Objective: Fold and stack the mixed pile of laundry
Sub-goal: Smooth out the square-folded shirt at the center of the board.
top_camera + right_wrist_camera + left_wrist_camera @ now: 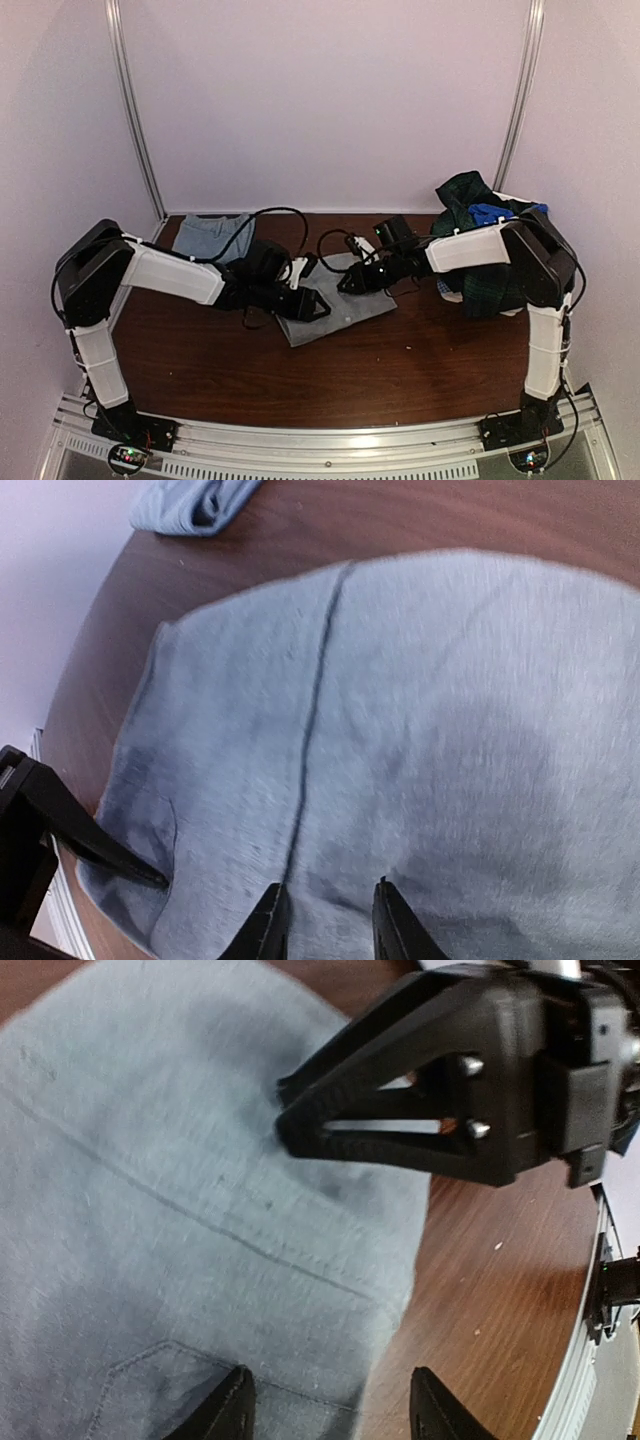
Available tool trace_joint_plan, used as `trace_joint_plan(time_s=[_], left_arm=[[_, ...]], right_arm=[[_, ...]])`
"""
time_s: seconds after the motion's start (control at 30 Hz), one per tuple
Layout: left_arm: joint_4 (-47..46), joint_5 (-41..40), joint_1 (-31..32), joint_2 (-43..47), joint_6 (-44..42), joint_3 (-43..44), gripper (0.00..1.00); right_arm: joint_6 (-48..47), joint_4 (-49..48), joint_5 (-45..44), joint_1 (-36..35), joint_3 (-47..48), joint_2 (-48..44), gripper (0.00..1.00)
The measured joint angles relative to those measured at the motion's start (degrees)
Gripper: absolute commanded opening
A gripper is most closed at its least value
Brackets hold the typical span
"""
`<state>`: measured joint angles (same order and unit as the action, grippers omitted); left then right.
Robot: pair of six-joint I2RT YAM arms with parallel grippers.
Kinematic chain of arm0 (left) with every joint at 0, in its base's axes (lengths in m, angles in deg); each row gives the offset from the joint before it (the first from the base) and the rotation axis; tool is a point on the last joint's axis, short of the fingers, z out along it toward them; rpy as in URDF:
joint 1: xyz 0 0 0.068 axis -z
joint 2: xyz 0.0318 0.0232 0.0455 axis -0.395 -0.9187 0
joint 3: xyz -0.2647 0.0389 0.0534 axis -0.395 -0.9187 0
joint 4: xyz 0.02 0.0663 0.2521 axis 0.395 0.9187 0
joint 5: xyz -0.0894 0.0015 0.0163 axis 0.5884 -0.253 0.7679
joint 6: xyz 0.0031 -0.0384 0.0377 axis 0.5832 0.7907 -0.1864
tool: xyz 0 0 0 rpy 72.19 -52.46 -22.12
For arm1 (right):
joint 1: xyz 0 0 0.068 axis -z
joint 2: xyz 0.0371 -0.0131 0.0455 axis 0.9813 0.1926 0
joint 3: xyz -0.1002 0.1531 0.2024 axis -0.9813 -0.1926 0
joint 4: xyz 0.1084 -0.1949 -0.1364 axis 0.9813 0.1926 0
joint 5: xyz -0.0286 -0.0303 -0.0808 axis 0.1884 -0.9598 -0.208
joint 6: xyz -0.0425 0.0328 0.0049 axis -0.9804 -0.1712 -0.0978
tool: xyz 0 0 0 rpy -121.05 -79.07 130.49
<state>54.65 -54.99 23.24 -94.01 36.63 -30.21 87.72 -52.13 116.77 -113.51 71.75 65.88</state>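
Over the grey garment point(350, 312) in the middle of the worktop point(300, 375), our left hand point(332, 1402) hangs half open and our right hand point(325, 920) narrowly open, both empty. We should pinch matching edges, then fold squarely.

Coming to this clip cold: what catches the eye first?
At the middle of the table, the left gripper and right gripper meet nose to nose over a flat grey garment. In the far right corner sits the rumpled mixed laundry pile, dark plaid with a bright blue piece on top. A small folded blue-grey stack lies at the far left.
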Motion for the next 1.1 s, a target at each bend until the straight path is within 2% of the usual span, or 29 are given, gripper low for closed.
trace_joint_plan(time_s=[0.13, 0.27, 0.4, 0.57, 0.63, 0.8, 0.93, 1.1], left_arm=[[1.5, 0.2, -0.6, -2.3, 1.2, -2.9, 0.51], [-0.1, 0.7, -4.3, -0.9, 2.0, -7.0, 0.51], [-2.5, 1.3, -9.7, 1.4, 2.1, -11.2, 0.57], [-1.8, 1.8, -13.3, 8.3, -0.6, -16.5, 0.66], [-0.2, 2.1, -13.4, 12.7, -2.0, -17.7, 0.71], [0.5, 6.4, -12.5, 21.2, -4.6, -15.6, 0.72], [-3.6, 11.5, -9.6, 18.7, -4.4, -12.7, 0.71], [-10.2, 15.8, -7.0, 9.2, -1.3, -12.5, 0.7]], right_arm=[[-0.3, 0.7, -0.6, -0.4, -3.8, 0.5, 0.27], [0.7, -2.8, -0.7, -1.7, -8.4, -0.3, 0.27], [3.9, -7.0, -0.4, -6.1, -13.6, -2.9, 0.33], [6.1, -7.8, 0.1, -9.7, -16.5, -6.3, 0.42], [6.1, -6.7, -0.2, -8.9, -16.8, -8.3, 0.46], [4.6, -6.0, -0.3, -4.1, -15.8, -15.0, 0.47], [3.9, -6.1, 0.8, -1.2, -11.4, -14.5, 0.47], [5.3, -10.4, 5.3, -0.8, -6.8, -7.2, 0.46]])
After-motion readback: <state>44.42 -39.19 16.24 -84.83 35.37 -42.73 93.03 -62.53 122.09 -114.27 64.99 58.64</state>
